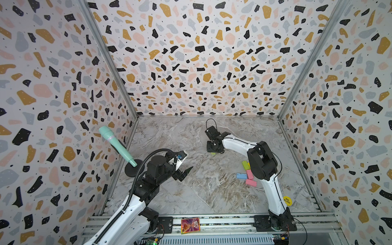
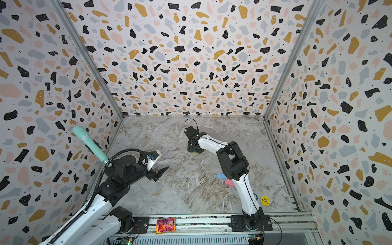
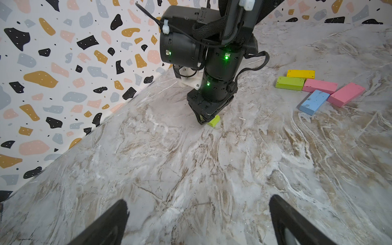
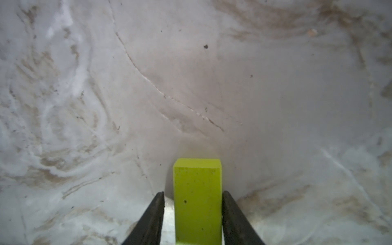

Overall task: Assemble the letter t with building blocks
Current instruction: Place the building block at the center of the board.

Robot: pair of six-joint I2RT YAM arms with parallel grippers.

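Lime green brick (image 4: 197,169) lies flat on the surface (image 3: 191,169), well apart from the five other building blocks (image 3: 320,86) clustered near the right arm. Our right claw (image 4: 193,193) straddles it narrowly with a gap showing at one finger, so we judge the grip is off. We should widen a little more and lift straight up, so the brick is not dragged askew. Our left claw (image 3: 199,201) hangs wide and empty

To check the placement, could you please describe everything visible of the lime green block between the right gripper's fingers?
The lime green block is a small flat rectangular brick, matte and foam-like, with dark specks. It lies flat on the marble-patterned table, apart from the other blocks. It sits between the right gripper's fingers: a gap shows beside one, the other looks to touch it.
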